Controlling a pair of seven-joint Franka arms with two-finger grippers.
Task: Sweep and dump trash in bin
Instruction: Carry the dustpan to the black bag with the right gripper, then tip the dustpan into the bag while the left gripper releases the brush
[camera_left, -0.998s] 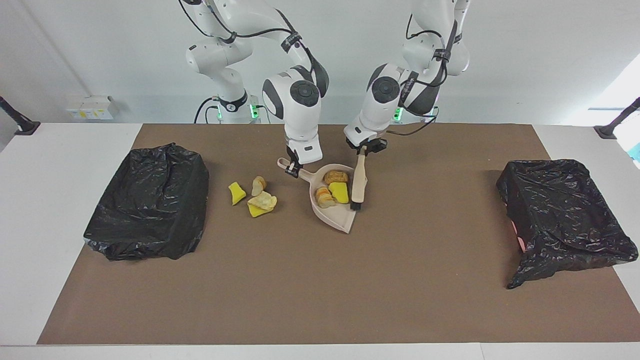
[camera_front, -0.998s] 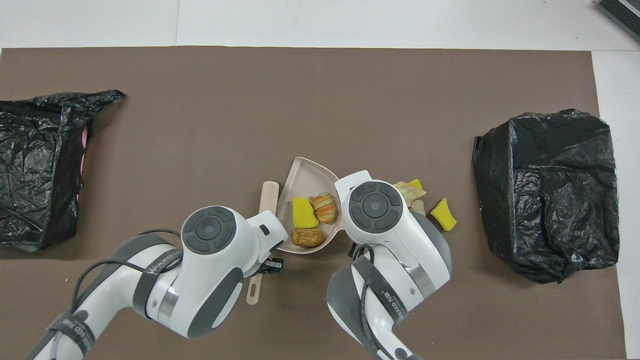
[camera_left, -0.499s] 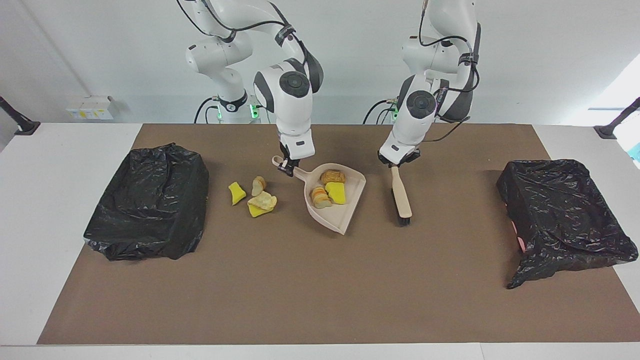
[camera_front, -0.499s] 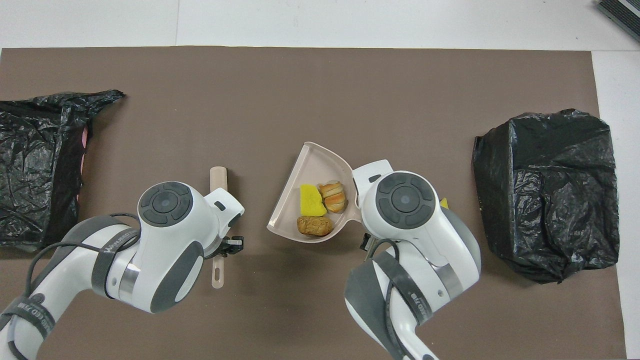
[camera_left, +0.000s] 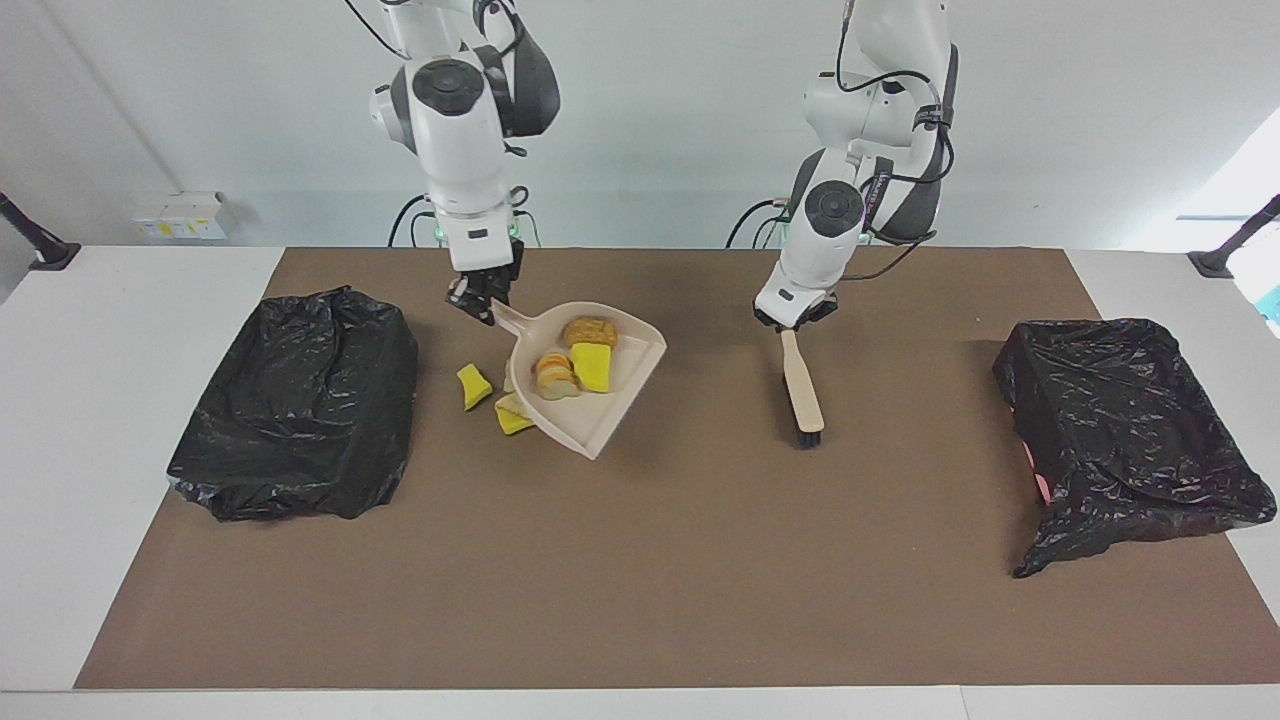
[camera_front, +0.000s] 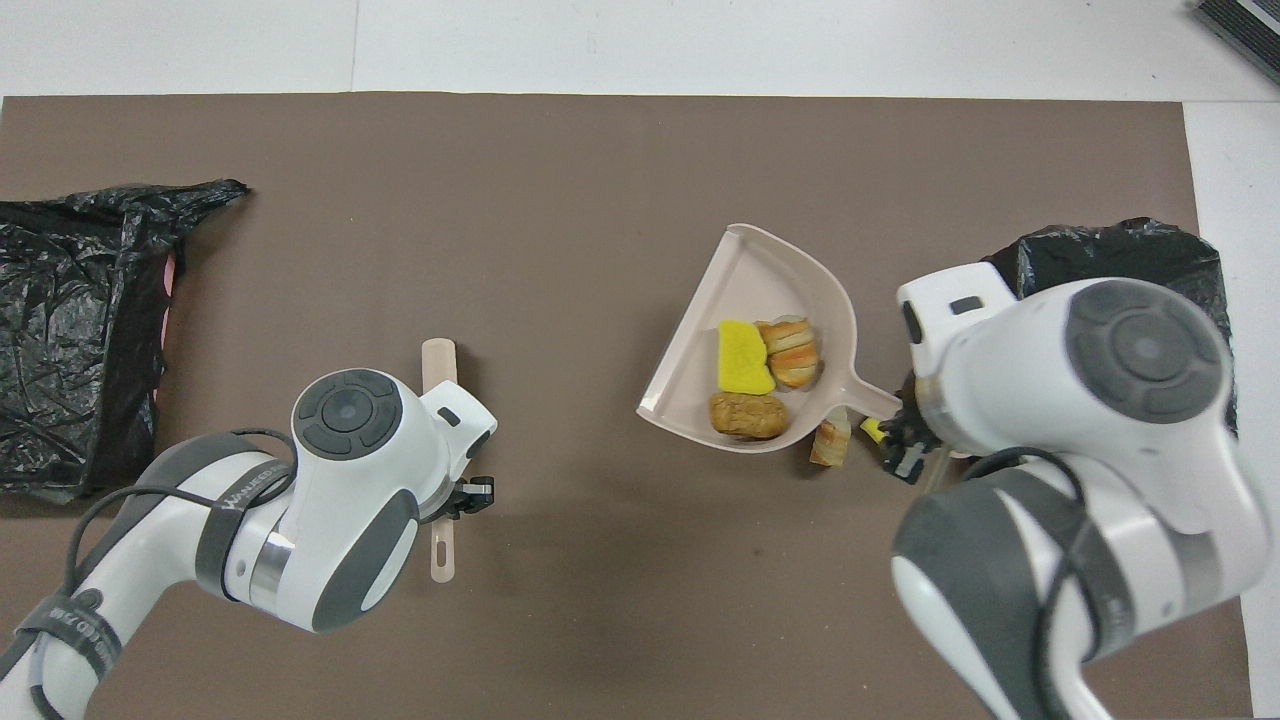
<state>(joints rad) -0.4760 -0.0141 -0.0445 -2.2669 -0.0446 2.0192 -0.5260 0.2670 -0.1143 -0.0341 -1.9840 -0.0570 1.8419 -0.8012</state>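
My right gripper (camera_left: 483, 303) (camera_front: 900, 445) is shut on the handle of the beige dustpan (camera_left: 600, 425) (camera_front: 760, 290) and holds it raised. Three pieces of trash lie in the pan: a yellow wedge (camera_left: 592, 367) (camera_front: 743, 357), a bread chunk (camera_left: 553, 375) (camera_front: 793, 350) and a brown lump (camera_left: 590, 330) (camera_front: 747, 415). Loose trash lies on the mat under and beside the pan: a yellow wedge (camera_left: 473, 386), and other pieces (camera_left: 512, 415) (camera_front: 830, 443) that the pan partly hides. My left gripper (camera_left: 793, 322) (camera_front: 465, 495) is shut on the handle of the brush (camera_left: 802, 385) (camera_front: 438, 360), whose bristle end points down at the mat.
A bin lined with a black bag (camera_left: 300, 400) (camera_front: 1110, 250) stands at the right arm's end of the table, beside the loose trash. A second black-bagged bin (camera_left: 1130, 430) (camera_front: 70, 330) stands at the left arm's end. A brown mat (camera_left: 640, 560) covers the table.
The left gripper drew the brush away from the dustpan toward the left arm's end. The right gripper then lifted the dustpan and carried it over the loose trash, toward the right arm's bin.
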